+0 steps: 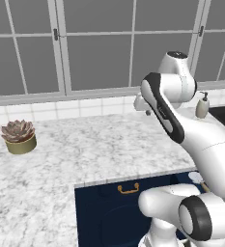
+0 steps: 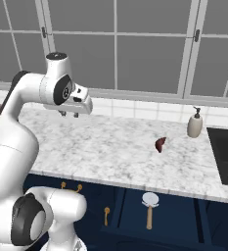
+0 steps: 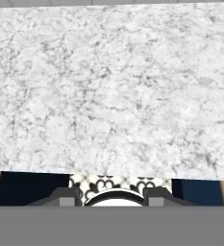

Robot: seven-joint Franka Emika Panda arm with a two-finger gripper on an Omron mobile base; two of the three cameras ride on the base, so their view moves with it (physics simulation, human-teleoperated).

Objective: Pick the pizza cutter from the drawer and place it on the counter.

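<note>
Marbled stone bench [image 2: 115, 147]; round-bladed, wood-handled pizza cutter [image 2: 149, 208] in open navy drawer [image 2: 179, 220]. End effector [image 2: 69, 114] above bench, empty, released.

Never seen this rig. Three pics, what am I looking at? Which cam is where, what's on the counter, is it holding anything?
It is a rendered kitchen with one white robot arm on a base that can drive. Two pictures come from cameras on that base, behind the arm to its left and right, showing the same scene from two sides. The third comes from a camera on the hand, looking down along the gripper.

The gripper hangs above the marbled counter and holds nothing that I can see; whether its jaws are open I cannot tell.

On the counter: a potted succulent, a soap dispenser and a small dark red object.

Below the counter edge the navy drawer is pulled out, with the pizza cutter lying in it, not yet picked up.
</note>
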